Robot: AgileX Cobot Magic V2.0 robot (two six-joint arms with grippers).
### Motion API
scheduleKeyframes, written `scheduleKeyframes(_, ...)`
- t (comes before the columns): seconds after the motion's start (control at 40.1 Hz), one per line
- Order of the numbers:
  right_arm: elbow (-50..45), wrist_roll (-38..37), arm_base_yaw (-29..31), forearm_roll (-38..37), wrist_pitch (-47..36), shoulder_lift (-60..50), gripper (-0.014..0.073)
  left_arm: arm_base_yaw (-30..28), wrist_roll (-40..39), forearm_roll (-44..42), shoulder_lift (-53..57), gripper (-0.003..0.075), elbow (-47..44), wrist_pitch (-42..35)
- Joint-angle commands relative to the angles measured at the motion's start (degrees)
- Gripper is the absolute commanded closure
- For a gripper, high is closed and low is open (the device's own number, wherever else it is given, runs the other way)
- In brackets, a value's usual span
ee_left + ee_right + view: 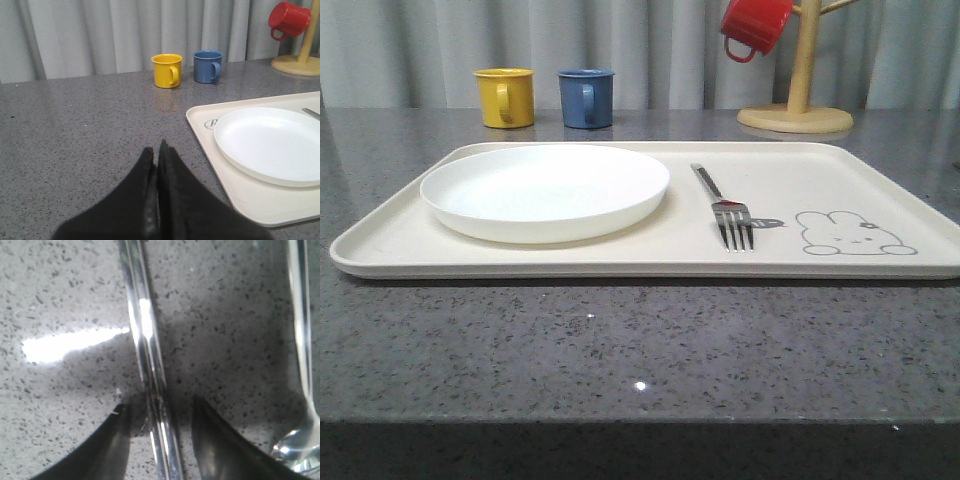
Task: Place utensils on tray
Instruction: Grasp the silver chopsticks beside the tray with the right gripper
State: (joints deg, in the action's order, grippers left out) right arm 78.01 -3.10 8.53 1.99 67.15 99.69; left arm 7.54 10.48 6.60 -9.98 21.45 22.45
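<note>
Straddling the chopsticks (150, 365) was where my right gripper (160, 412) was at: fingers spread wide, one on each side of the pair, nothing pinched yet, both sticks lying flat on the speckled grey counter (65, 295). The spoon (302, 365) lay just beside them, bowl end nearest my wrist, not touching. So I figured I was on the pick-up step for utensil number two. The next move needed a clean squeeze catching both sticks together, since they're thin, slick and flat against the stone, so one could easily skate out.

My left gripper (158, 165) sat low over bare counter beside the tray, fingers pressed together with nothing between them.

Further out, the cream tray (620, 262) already had the fork (725, 210) on it, tines toward me, between the white plate (545, 190) and the rabbit drawing (852, 233). Past that were the yellow mug (505, 97), blue mug (586, 97) and the red mug (756, 25) on its wooden stand (798, 100).
</note>
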Motion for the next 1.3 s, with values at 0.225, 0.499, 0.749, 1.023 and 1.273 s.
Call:
scheduleKeyframes(0.225,0.93,0.79,0.24,0.11,2.03,-1.07,0.0582,0.02,-0.54,0.7,-0.61,0.0738,1.55,-4.2)
scheduleKeyframes(0.499,4.63,-0.68,0.19,-0.02,4.74,-5.48,0.0579,0.02,-0.54,0.7,-0.61,0.0738,1.55,-4.2)
scheduleKeyframes(0.749,9.88,-5.53,-3.93,-0.02,9.35,-11.2,0.0579,0.02,-0.54,0.7,-0.61,0.0738,1.55,-4.2)
scheduleKeyframes(1.023,10.22,-11.97,-14.89,1.72,9.35,-12.62,0.0579,0.02,-0.54,0.7,-0.61,0.0738,1.55,-4.2)
scheduleKeyframes(1.273,10.22,-16.88,-25.37,2.28,8.02,-10.28,0.0579,0.02,-0.54,0.7,-0.61,0.0738,1.55,-4.2)
